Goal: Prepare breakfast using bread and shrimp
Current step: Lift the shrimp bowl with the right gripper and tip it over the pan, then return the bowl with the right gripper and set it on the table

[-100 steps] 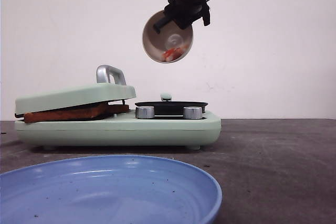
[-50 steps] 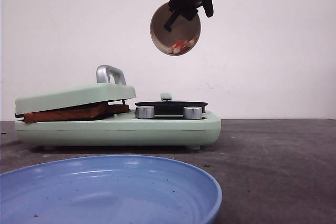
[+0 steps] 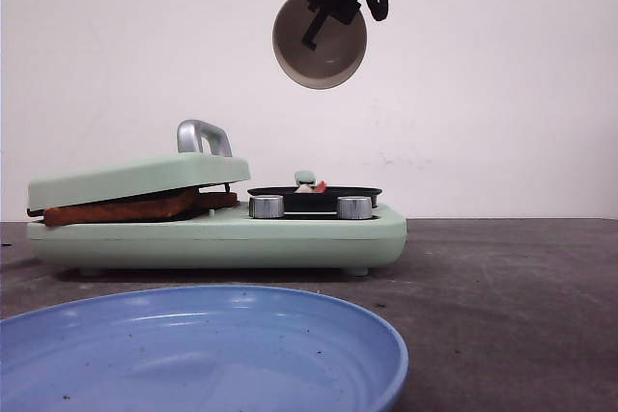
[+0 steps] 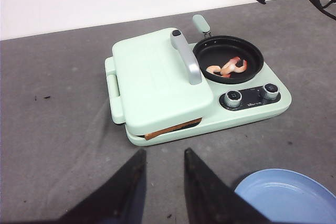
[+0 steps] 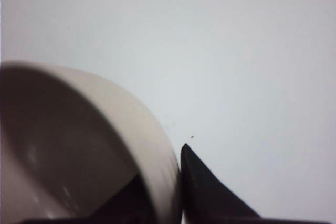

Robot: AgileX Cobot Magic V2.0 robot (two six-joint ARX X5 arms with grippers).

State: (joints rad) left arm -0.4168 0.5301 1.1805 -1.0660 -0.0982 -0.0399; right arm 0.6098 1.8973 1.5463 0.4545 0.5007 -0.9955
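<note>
Orange shrimp (image 4: 227,68) lie in the black pan (image 4: 252,51), upper right; right gripper (image 3: 336,9) pinches the tipped bowl (image 3: 319,50) top centre; left gripper (image 4: 161,169) gapes, empty.

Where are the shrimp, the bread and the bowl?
shrimp (image 4: 227,68), left wrist view, middle of the curved pieces in the pan.
bread (image 3: 126,208), front view, browned crust edge under the lid.
bowl (image 3: 319,45), front view, inner wall.

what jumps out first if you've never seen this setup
The right tool holds a tipped bowl high above the mint-green cooker. Below it, shrimp lie in the small black pan at the cooker's right end, and bread is pressed under the lid on its left.
</note>
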